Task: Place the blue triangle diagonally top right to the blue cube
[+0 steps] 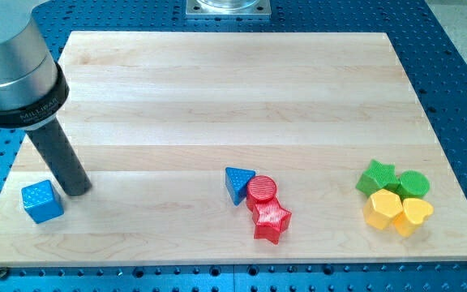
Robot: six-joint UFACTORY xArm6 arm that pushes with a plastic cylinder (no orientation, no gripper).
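The blue cube (41, 201) sits near the board's bottom-left corner. The blue triangle (237, 183) lies at the bottom middle of the board, touching the red cylinder (261, 191) on its right. My tip (76, 189) rests on the board just right of and slightly above the blue cube, very close to it. The blue triangle is far to the tip's right, at about the same height as the cube.
A red star (271, 221) sits below the red cylinder. At the bottom right are a green star (377, 176), a green cylinder (413, 184), a yellow hexagon (383, 208) and a yellow heart (413, 215). The wooden board (233, 97) ends near the cube.
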